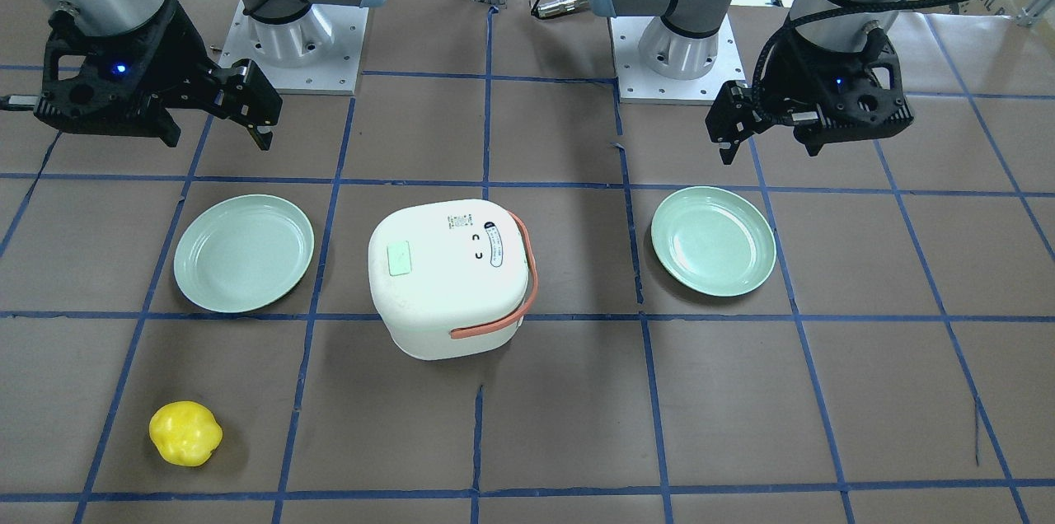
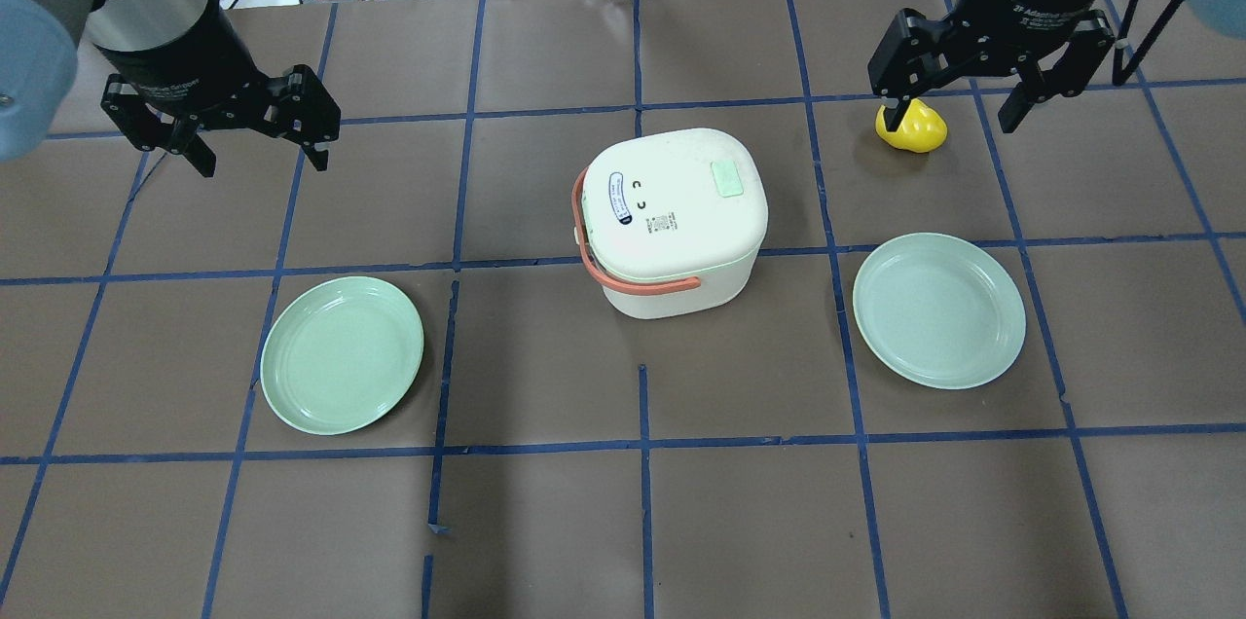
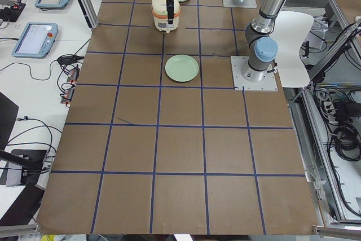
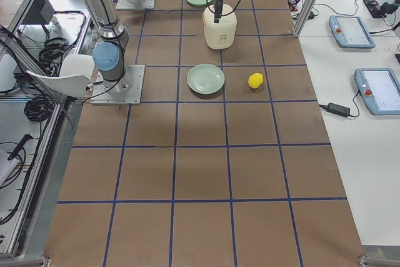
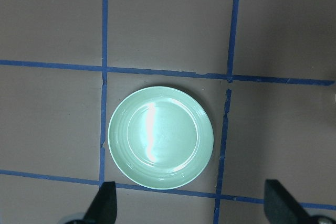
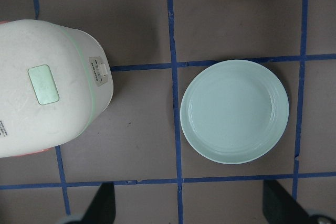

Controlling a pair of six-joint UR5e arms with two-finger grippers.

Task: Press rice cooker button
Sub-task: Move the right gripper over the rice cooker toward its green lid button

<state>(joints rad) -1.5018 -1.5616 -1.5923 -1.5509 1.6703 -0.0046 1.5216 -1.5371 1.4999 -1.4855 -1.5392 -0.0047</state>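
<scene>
The white rice cooker (image 1: 449,277) with an orange handle stands mid-table, also in the overhead view (image 2: 677,215). Its pale green button (image 1: 399,258) sits on the lid, toward the robot's right (image 2: 728,179), and shows in the right wrist view (image 6: 43,84). My left gripper (image 2: 263,162) is open and empty, held high over the table well left of the cooker. My right gripper (image 2: 952,118) is open and empty, held high to the right of the cooker. Neither touches the cooker.
A green plate (image 2: 341,354) lies left of the cooker, under the left wrist camera (image 5: 160,137). A second green plate (image 2: 939,309) lies to the right (image 6: 234,111). A yellow fruit-like object (image 2: 912,127) lies beyond the right plate.
</scene>
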